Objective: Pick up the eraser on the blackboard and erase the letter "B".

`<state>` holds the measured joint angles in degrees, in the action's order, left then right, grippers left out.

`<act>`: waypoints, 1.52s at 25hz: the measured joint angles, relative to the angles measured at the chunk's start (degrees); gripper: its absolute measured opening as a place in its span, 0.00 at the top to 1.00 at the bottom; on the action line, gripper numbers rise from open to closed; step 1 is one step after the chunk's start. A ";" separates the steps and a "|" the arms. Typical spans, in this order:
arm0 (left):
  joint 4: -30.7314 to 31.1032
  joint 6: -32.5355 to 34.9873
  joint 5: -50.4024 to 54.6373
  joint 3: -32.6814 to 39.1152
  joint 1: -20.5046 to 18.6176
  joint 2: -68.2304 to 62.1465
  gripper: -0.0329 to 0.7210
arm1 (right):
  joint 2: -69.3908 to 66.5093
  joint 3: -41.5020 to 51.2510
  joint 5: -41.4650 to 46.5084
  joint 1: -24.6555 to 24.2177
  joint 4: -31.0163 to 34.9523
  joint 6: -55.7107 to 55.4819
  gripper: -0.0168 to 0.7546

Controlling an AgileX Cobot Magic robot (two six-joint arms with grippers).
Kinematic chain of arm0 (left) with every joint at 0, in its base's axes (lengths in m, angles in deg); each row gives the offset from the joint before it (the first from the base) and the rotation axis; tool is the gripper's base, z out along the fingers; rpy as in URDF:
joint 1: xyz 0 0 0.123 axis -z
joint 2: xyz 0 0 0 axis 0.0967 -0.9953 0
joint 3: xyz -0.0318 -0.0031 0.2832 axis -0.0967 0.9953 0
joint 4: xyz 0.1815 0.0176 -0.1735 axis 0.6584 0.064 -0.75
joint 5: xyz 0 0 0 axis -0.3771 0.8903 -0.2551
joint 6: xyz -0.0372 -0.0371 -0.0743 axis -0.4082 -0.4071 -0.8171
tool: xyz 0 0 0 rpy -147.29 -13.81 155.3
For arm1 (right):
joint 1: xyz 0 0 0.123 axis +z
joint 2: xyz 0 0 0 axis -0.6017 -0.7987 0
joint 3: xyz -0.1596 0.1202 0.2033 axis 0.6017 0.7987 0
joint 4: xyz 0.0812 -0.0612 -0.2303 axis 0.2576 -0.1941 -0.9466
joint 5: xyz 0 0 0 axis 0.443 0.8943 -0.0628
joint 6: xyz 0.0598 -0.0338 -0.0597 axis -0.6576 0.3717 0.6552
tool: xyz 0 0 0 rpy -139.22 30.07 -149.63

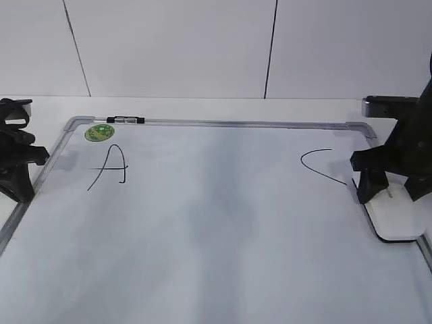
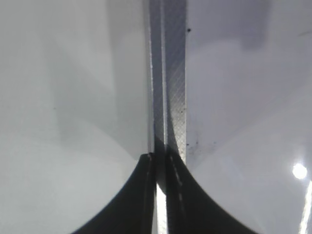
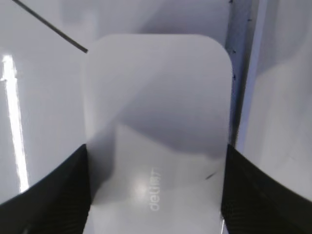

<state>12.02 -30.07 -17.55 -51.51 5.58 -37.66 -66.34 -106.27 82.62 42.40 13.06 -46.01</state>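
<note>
The blackboard point(image 1: 216, 229) is a white dry-erase board lying flat, with a black "A" point(image 1: 111, 167) at the left and a black "C" point(image 1: 320, 165) at the right. No letter "B" shows between them. The white eraser point(image 1: 395, 226) lies on the board by its right frame. My right gripper point(image 1: 390, 196) straddles it. In the right wrist view, both black fingers point(image 3: 156, 195) press the sides of the eraser point(image 3: 156, 112). My left gripper point(image 1: 19, 189) is shut and empty over the board's left frame point(image 2: 173, 73), fingertips point(image 2: 161, 161) together.
A round green sticker point(image 1: 99, 132) sits at the board's top left corner. A small black-and-clear piece point(image 1: 125, 120) lies on the top frame. The right frame point(image 3: 241, 73) runs right beside the eraser. The tail of the "C" point(image 3: 48, 27) ends at the eraser's far corner.
</note>
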 joint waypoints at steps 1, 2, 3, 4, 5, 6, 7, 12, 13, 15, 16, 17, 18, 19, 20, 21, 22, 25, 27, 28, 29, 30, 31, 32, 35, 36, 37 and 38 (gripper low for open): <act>0.00 0.00 0.12 0.00 0.00 0.00 0.93 | -0.27 0.00 -0.14 0.00 0.00 0.00 0.26; 0.00 0.00 0.12 0.00 0.00 0.00 0.93 | -0.37 0.00 -0.35 0.00 0.00 0.00 0.26; 0.00 0.00 0.12 0.00 0.00 0.00 0.93 | -0.37 0.00 -0.63 0.00 0.00 0.00 0.26; 0.00 0.00 0.12 0.00 0.00 0.00 0.93 | -0.51 0.00 -0.88 0.00 0.00 0.00 0.26; 0.00 0.00 0.12 0.00 0.00 0.00 0.93 | -0.51 0.00 -1.00 0.00 0.00 0.00 0.26; 0.00 0.00 0.12 0.00 0.00 0.00 0.93 | -0.61 0.00 -1.09 0.00 0.00 0.00 0.26; 0.00 0.00 0.12 0.00 0.00 0.00 0.93 | -0.63 0.00 -1.09 0.00 0.00 0.00 0.26; 0.00 0.00 0.21 0.00 0.00 0.00 0.93 | -0.73 0.00 -1.12 0.00 -0.02 -0.10 0.26; 0.00 0.00 0.21 0.00 0.00 0.00 0.93 | -0.73 0.00 -1.22 0.00 -0.11 -0.10 0.26; 0.00 0.00 0.21 0.00 0.00 0.00 0.93 | -0.73 0.00 -1.22 0.00 -0.39 -0.21 0.26; 0.00 0.00 0.21 0.00 0.00 0.00 0.93 | -0.73 0.00 -1.22 0.00 -0.53 -0.21 0.26; 0.00 0.00 0.21 0.00 0.00 0.00 0.93 | -0.73 0.00 -1.22 0.00 -0.53 -0.21 0.26; 0.00 0.00 0.21 0.00 0.00 0.00 0.93 | -0.73 0.00 -1.22 0.00 -0.55 -0.21 0.26; 0.00 0.00 0.21 0.00 0.00 0.00 0.93 | -0.83 0.00 -1.22 0.00 -0.65 -0.21 0.26; 0.00 0.00 0.21 0.00 0.00 0.00 0.93 | -0.83 0.00 -1.22 0.00 -0.76 -0.21 0.26; 0.00 0.00 0.21 0.00 0.00 0.00 0.93 | -0.83 0.00 -1.22 0.00 -0.88 -0.21 0.26; 0.00 0.00 0.21 0.00 0.00 0.00 0.93 | -0.83 0.00 -1.22 0.00 -1.16 -0.21 0.26; 0.00 0.00 0.21 0.00 0.00 0.00 0.93 | -0.83 0.00 -1.22 0.00 -1.83 -0.29 0.26; 0.00 0.00 0.21 0.00 0.00 0.00 0.93 | -0.83 0.00 -1.22 0.00 -1.83 -0.29 0.26; 0.00 0.00 0.21 0.00 0.00 0.00 0.93 | -0.83 0.00 -1.22 0.00 -1.83 -0.29 0.26; 0.00 0.00 0.21 0.00 0.00 0.00 0.93 | -0.83 0.00 -1.22 0.00 -1.83 -0.29 0.26; 0.00 0.00 0.21 0.00 0.00 0.00 0.93 | -0.83 0.00 -1.22 0.00 -1.83 -0.29 0.26; 0.00 0.00 0.21 0.00 0.00 0.00 0.93 | -0.83 0.00 -1.22 0.00 -1.83 -0.29 0.26; 0.00 0.00 0.21 0.00 0.00 0.00 0.93 | -0.83 0.00 -1.22 0.00 -1.83 -0.29 0.26; 0.00 0.00 0.21 0.00 0.00 0.00 0.93 | -0.83 0.00 -1.22 0.00 -1.83 -0.29 0.26; 0.00 0.00 0.21 0.00 0.00 0.00 0.93 | -0.83 0.00 -1.22 0.00 -1.83 -0.29 0.26; 0.00 0.00 0.21 0.00 0.00 0.00 0.93 | -0.83 0.00 -1.22 0.00 -1.83 -0.29 0.26; 0.00 0.00 0.21 0.00 0.00 0.00 0.93 | -0.83 0.00 -1.22 0.00 -1.83 -0.29 0.26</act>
<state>12.02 -30.07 -17.34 -51.51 5.58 -37.66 -67.17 -106.27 81.40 42.40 11.23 -46.30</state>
